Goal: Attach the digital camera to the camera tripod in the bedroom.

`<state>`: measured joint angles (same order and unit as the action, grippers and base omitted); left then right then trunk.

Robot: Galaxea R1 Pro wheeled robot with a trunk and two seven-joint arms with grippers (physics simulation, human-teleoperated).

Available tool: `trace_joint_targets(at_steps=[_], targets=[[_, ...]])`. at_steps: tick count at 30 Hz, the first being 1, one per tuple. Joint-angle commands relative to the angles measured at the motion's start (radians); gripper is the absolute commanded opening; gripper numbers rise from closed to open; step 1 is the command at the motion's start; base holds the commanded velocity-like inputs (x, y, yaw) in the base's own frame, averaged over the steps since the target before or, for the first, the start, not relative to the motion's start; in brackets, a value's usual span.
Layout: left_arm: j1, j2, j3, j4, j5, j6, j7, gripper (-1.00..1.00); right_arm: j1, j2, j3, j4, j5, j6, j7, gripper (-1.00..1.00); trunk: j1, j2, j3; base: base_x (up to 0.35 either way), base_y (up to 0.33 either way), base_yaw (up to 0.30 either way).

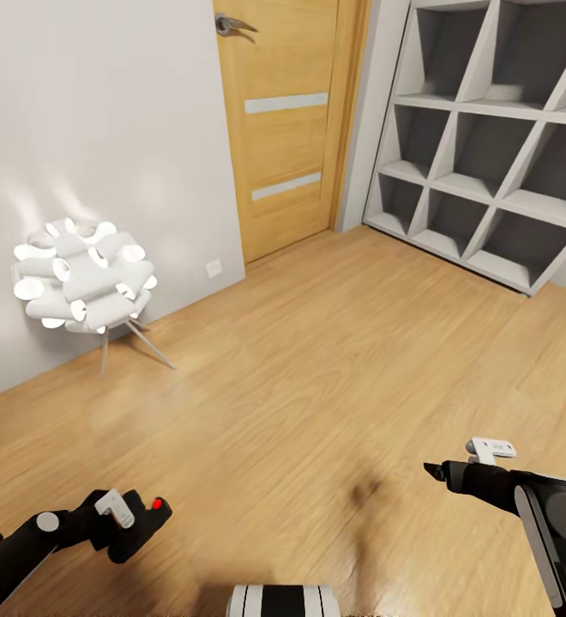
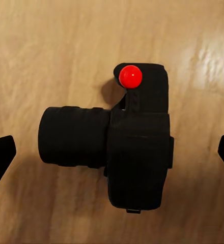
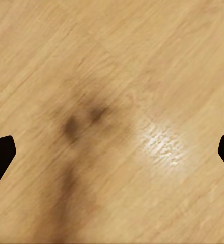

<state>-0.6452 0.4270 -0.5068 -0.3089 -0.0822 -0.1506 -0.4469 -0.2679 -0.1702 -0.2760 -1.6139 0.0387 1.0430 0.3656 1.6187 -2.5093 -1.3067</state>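
The digital camera (image 1: 139, 521), black with a stubby lens and a red button, lies on the plank floor at the head view's bottom left, below my left gripper (image 1: 129, 518). In the left wrist view the camera (image 2: 130, 147) sits between the two dark fingertips (image 2: 1, 152), with my left gripper (image 2: 112, 152) open above it and its shadow on the wood beneath. At the lower right, my right gripper (image 1: 435, 470) hovers above bare floor; its fingers (image 3: 0, 155) stand wide apart around nothing, gripper (image 3: 112, 152) open. The camera tripod is out of view.
A white glowing lamp (image 1: 81, 278) on thin silver legs stands by the pale wall at left. A wooden door (image 1: 283, 120) is straight ahead and a grey cube shelf (image 1: 489, 146) at the right. Wood floor (image 1: 317, 360) stretches between them.
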Motion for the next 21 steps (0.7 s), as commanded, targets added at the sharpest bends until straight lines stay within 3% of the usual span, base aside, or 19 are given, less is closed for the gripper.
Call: trace_joint_targets(at_steps=[1, 4, 11, 21], targets=[[0.0, 0.0, 0.001, 0.0, -0.009, -0.007, -0.001, 1.0, -0.001, 0.0, -0.001, -0.001, 0.004, 0.004, 0.006, 1.0, 0.0, 0.0, -0.002, 0.0, 0.0, 0.0], [-0.004, 0.001, 0.028, 0.0, -0.009, -0.015, -0.04, 1.0, -0.001, 0.0, 0.0, -0.001, 0.004, 0.004, 0.006, 1.0, 0.0, 0.0, -0.007, 0.0, 0.0, 0.0], [-0.006, 0.001, 0.058, 0.0, -0.008, -0.057, -0.061, 1.0, -0.001, 0.0, 0.001, -0.001, 0.004, 0.004, 0.006, 1.0, 0.0, 0.0, -0.017, 0.0, 0.0, 0.0], [-0.003, 0.0, 0.069, 0.005, -0.008, -0.094, -0.045, 1.0, -0.001, 0.0, 0.001, -0.001, 0.004, 0.004, 0.006, 1.0, 0.0, 0.0, -0.033, 0.0, 0.0, 0.0]])
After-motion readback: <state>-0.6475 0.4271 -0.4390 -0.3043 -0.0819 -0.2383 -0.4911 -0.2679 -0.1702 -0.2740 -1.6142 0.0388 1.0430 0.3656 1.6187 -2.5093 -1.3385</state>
